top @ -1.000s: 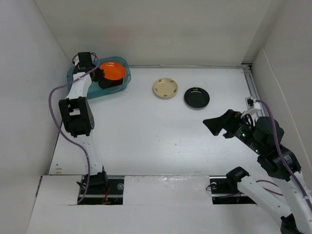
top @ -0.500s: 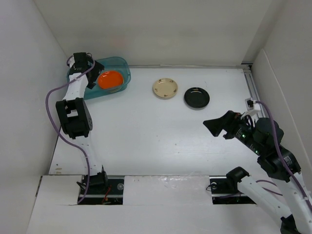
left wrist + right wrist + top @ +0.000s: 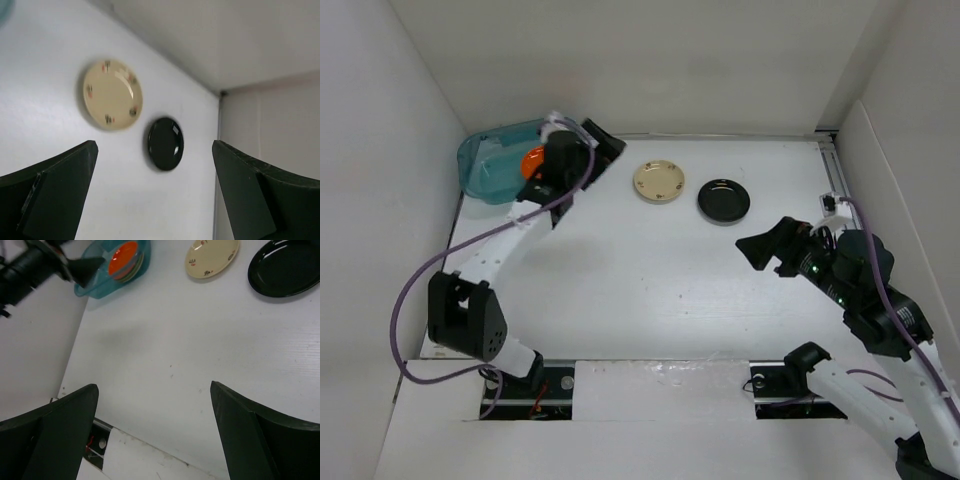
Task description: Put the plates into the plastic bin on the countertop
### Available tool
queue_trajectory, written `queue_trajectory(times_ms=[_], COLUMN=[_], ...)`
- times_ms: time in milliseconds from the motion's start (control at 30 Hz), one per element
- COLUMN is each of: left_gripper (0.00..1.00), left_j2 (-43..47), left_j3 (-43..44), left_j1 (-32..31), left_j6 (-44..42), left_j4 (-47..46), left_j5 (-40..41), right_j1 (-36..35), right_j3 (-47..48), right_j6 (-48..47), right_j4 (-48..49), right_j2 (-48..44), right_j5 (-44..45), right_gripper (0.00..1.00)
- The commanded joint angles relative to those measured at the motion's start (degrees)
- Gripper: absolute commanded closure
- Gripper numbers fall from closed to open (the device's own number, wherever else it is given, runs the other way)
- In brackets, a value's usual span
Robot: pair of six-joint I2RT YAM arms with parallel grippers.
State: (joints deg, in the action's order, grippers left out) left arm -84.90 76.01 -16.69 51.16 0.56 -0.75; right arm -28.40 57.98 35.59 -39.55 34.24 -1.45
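Left wrist view gives us the black plate [image 3: 166, 143] on the countertop [image 3: 45, 115], ahead and between the wide-spread, empty jaws of our left gripper [image 3: 152, 150]. The cream plate [image 3: 112, 94] lies farther ahead, toward the left finger. Behind those jaws the plastic bin [image 3: 485, 165] holds an orange plate [image 3: 123, 257]. Our right gripper [image 3: 153, 386] gapes empty too.

The right gripper [image 3: 154, 390] has its two dark fingers [image 3: 55, 437] set wide apart, and only bare white bench [image 3: 175, 340] shows between them. At the far left sits the teal bin [image 3: 100, 290], with an orange plate [image 3: 123, 257] lying inside it and a pale rim showing under that plate. The left arm [image 3: 25, 270] reaches in from the left, its dark tip crossing the bin's left wall. Right of the bin, well apart, lies a cream plate [image 3: 212, 257]. Near it on the right is a black plate [image 3: 285, 267], cut off by the frame.
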Motion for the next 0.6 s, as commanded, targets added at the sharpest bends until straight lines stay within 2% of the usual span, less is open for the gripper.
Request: queue_trajectory(times_ms=[0,100,267,367,567], left_gripper=[0.0,0.0,0.0,0.02,0.13], left_j2=[-5.1,-11.3,-18.8,-25.5,-36.1], left_j3=[-7.8,-11.0,-14.0,-10.0,-1.1], left_j1=[-6.9,-9.3,-9.3,-9.3,-9.9], left_j6=[4.9,9.0,13.1,13.1,15.4], left_j4=[-6.3,-12.0,-20.9,-21.0,-18.0], left_j5=[7.1,4.2,3.6,3.6,4.8], right_j1=[0.5,0.5,0.5,0.5,0.5], right_j3=[5.5,6.5,5.3,4.8,6.0], right_j6=[-1.7,-1.1,0.4,0.4,0.4], right_j4=[0.7,0.2,-0.4,-0.4,-2.1], right_j2=[-0.3,-0.9,-5.3,-6.6,-8.5], right_j5=[3.1,2.4,0.2,1.1,2.9], right_gripper=[0.01,0.01,0.01,0.01,0.01])
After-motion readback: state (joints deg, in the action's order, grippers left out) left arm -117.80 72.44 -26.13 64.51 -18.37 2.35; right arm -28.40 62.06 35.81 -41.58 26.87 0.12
